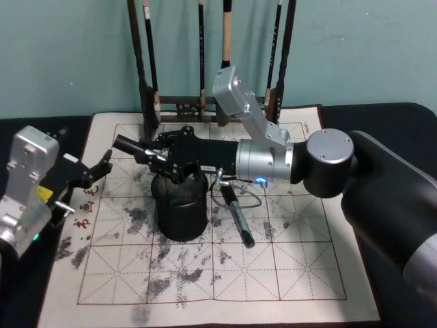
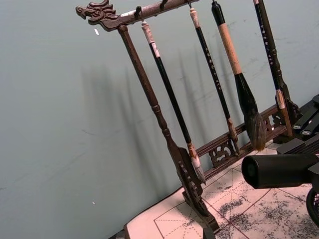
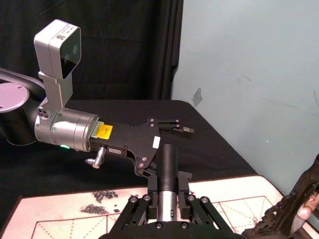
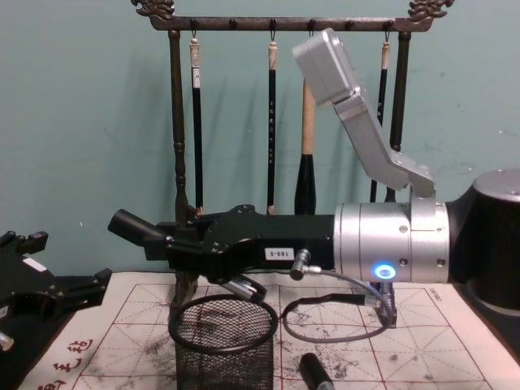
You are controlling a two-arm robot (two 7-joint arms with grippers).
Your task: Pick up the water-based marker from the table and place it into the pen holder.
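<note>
Holds the water-based marker (image 1: 131,145) in the right gripper (image 1: 162,154), jaws pinched on the silver-grey barrel from both sides. Extends the right arm from the robot's right across the felt mat (image 1: 300,273) on the table (image 1: 382,113), with the gripper poised directly over the pen holder (image 1: 181,220). Carries the marker nearly level, free end tilted slightly upward and projecting past the holder's rim toward the robot's left. Confirm from the chest view: the marker's lower end reaches down to the rim, but the marker is not inside the black wire-mesh cup. Confirm from the right wrist view: barrel running straight out between the two fingers.

Locate the pen holder upright on the mat, in front of the wooden brush rack (image 1: 179,104) with its hanging brushes.

Note a second pen (image 1: 239,220) lying flat on the mat just beside the holder, on the robot's right, below the right wrist.

Locate the left gripper (image 1: 94,174) at the mat's left edge, jaws spread and gripping nothing, tips pointing toward the marker's free end but apart from it.
</note>
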